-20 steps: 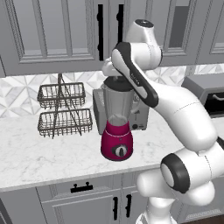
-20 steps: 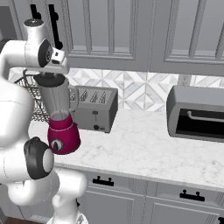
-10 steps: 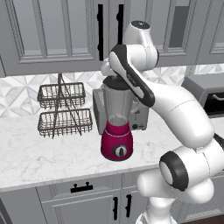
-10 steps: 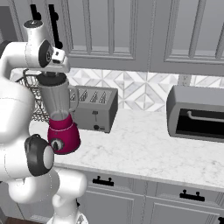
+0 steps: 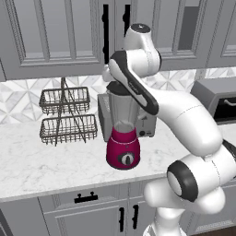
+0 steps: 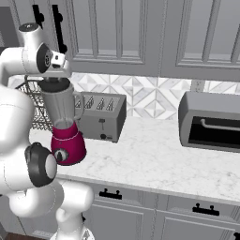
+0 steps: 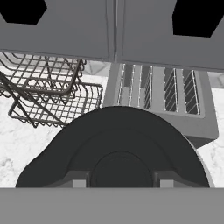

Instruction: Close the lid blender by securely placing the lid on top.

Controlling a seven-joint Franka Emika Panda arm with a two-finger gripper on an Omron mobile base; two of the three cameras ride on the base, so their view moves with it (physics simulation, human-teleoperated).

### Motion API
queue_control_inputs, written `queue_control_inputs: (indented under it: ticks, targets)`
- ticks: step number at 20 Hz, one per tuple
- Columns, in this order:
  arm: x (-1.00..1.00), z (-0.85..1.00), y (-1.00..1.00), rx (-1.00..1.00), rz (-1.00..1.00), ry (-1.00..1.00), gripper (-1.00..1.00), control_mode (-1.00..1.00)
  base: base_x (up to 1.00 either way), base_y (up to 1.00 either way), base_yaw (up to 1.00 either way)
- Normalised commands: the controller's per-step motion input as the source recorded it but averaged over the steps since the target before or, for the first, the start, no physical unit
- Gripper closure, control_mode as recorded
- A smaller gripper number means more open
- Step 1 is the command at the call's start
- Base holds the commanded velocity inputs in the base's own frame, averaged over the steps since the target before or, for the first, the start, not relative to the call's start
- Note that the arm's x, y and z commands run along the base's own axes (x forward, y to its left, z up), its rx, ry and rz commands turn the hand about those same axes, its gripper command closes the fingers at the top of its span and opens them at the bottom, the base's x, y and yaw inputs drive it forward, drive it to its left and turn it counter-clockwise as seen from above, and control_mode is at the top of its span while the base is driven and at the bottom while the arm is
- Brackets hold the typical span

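Blender (image 5: 122, 138) sits on the marble counter (image 5: 41, 161), magenta base with black dial facing front, clear grey jar upright with its handle toward the toaster (image 6: 101, 116), which stands just behind and beside it. Black lid (image 7: 114, 148) is at the jar mouth; in the right base view it reads as a dark disc (image 6: 55, 85) on the jar's top rim, looks level, but whether it's fully seated can't be told. Gripper (image 6: 56, 80) is straight above the jar, pointing down, right at the lid; in the hand view the lid takes up the lower middle of the frame with the finger tips (image 7: 78, 183) low against it. Can't tell whether the fingers are clamped on the lid or spread, too much is hidden by the lid and hand. Two-tier wire basket rack (image 5: 67, 115) stands on the counter left of the blender, near but apart. Toaster oven (image 6: 211, 123) sits well off to the right. Grey cabinets (image 5: 50, 32) above.
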Motion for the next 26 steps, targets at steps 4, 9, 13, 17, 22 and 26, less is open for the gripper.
queue_control_inputs:
  ticks: [4,9,13,17,22,26]
  targets:
    - [0.0,0.0,0.11,-0.03,-0.01,0.0,1.0,-1.0,0.0,0.0,0.0]
    - [0.0,-0.02,0.0,0.0,-0.01,0.0,1.0,-1.0,0.0,0.0,0.0]
    - [0.0,-0.13,-0.01,0.0,-0.01,0.0,1.0,-1.0,0.0,0.0,0.0]
    - [0.0,-0.19,-0.13,0.0,-0.02,0.0,1.0,-1.0,0.0,0.0,0.0]
    - [0.0,-0.11,-0.22,0.0,-0.04,0.0,1.0,-1.0,0.0,0.0,0.0]
    - [-0.09,0.0,-0.13,0.0,-0.03,0.0,1.0,-1.0,0.0,0.0,0.0]
